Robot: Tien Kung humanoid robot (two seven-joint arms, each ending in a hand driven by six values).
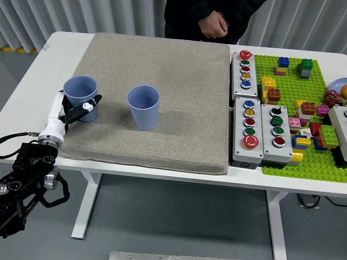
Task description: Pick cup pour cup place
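Two light blue cups stand upright on the grey mat (pixel 162 70). The left cup (pixel 81 96) is near the mat's left edge. The second cup (pixel 143 106) stands to its right, apart from it. My left hand (pixel 73 111) reaches in from the lower left, and its white and black fingers (pixel 87 104) wrap around the left cup's lower side. The cup rests on the mat. My right arm is out of view.
Three grey button boxes (pixel 245 69) (pixel 247 130) (pixel 277 134) lie right of the mat. A green baseplate (pixel 317 86) with several toy bricks fills the table's right side. A person in dark clothes stands at the far edge, a hand (pixel 213 24) held at the waist.
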